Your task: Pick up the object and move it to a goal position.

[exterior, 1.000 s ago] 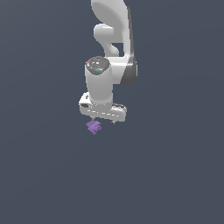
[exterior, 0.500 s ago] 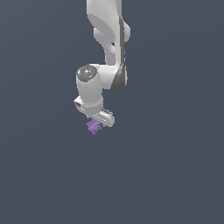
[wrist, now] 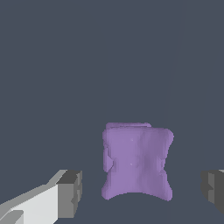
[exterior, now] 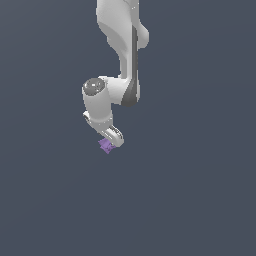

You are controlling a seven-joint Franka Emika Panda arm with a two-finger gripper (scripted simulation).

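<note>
With our gripper (wrist: 142, 192) spread wide and the object (wrist: 136, 164) lying between its fingers (wrist: 70, 193) but touching neither, we risk nudging the notched piece askew if one pad reaches it first as we close.

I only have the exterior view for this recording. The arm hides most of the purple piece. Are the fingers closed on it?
Observer: No. In the wrist view the purple piece sits between the fingers with a gap on each side.
Operator: So the gripper is open?
Observer: Yes, the gripper is open, wider than the piece.
Operator: What shape is the piece?
Observer: Roughly square with rounded corners and a curved notch in the edge nearest the camera.
</note>
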